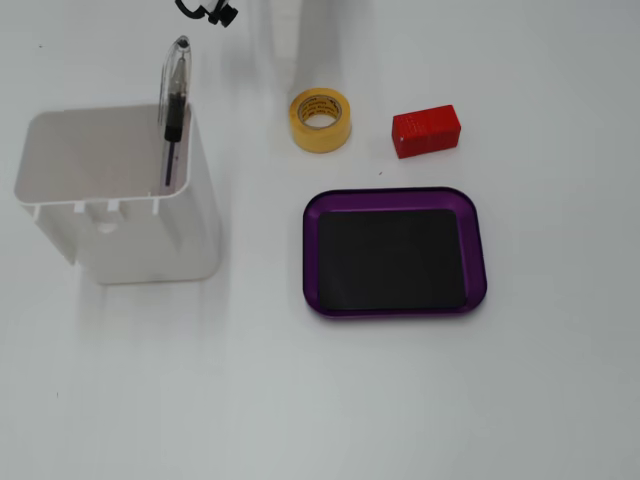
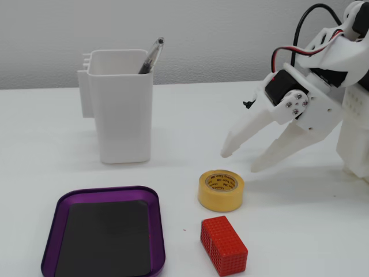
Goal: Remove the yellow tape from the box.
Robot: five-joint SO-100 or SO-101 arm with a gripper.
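The yellow tape (image 1: 321,120) (image 2: 221,190) lies flat on the white table, outside the box, beside a red block (image 1: 426,131) (image 2: 223,244). The box (image 1: 475,245) (image 2: 159,231) is a shallow purple tray with a bare black floor and nothing in it. My white gripper (image 2: 241,161) is open and empty. It hangs above the table, up and to the right of the tape in a fixed view, not touching it. In the other fixed view only a faint white part of the arm shows at the top edge; a fingertip is in view.
A tall white plastic container (image 1: 150,215) (image 2: 121,109) with a pen (image 1: 174,110) (image 2: 151,55) in it stands to the left. The arm's base and cables are at the right edge (image 2: 351,115).
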